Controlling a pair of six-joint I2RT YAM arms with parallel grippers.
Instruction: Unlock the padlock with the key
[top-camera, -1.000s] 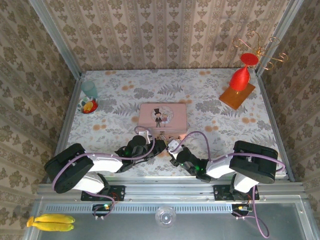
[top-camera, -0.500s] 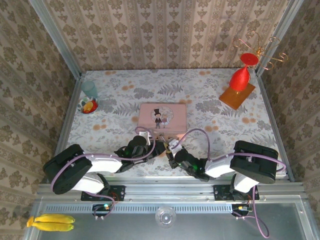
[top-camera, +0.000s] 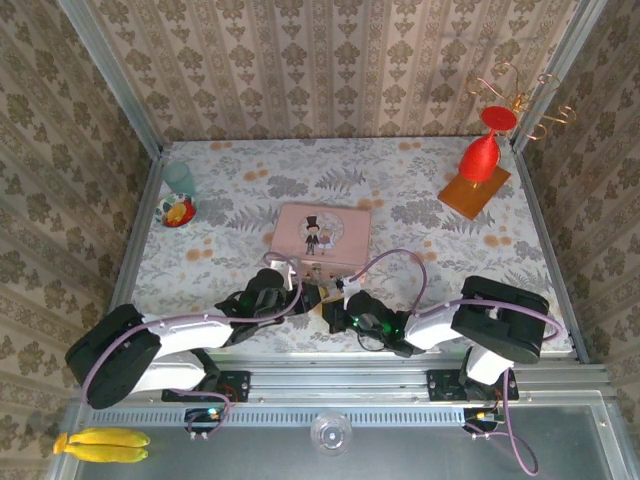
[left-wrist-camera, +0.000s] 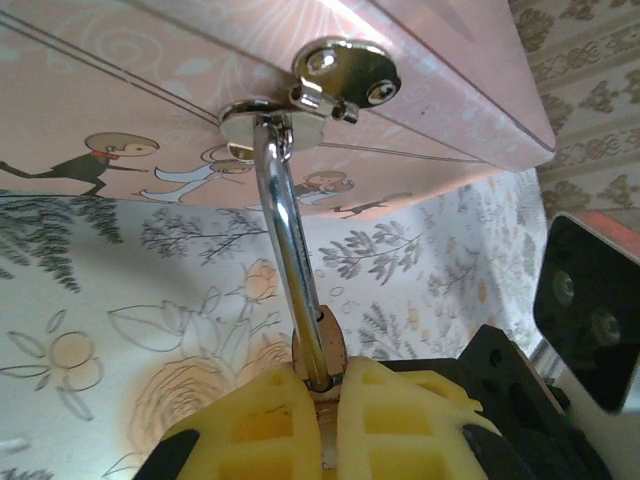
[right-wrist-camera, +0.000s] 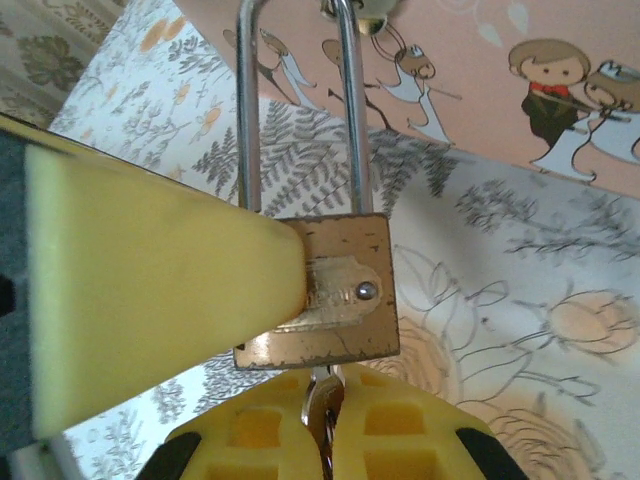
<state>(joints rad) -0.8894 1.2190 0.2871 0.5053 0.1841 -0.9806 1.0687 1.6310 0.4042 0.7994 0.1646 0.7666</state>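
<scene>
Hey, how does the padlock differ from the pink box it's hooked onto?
The padlock is tiny, while the pink box is far bigger. The padlock is scuffed brass with a silvery shackle, and the pink box is painted with cartoon bride-and-groom figures. The pink box lies flat on the table, whereas the padlock is pinched in the left hand. What they share is that the shackle runs through the box's metal clasp, which joins them.
</scene>
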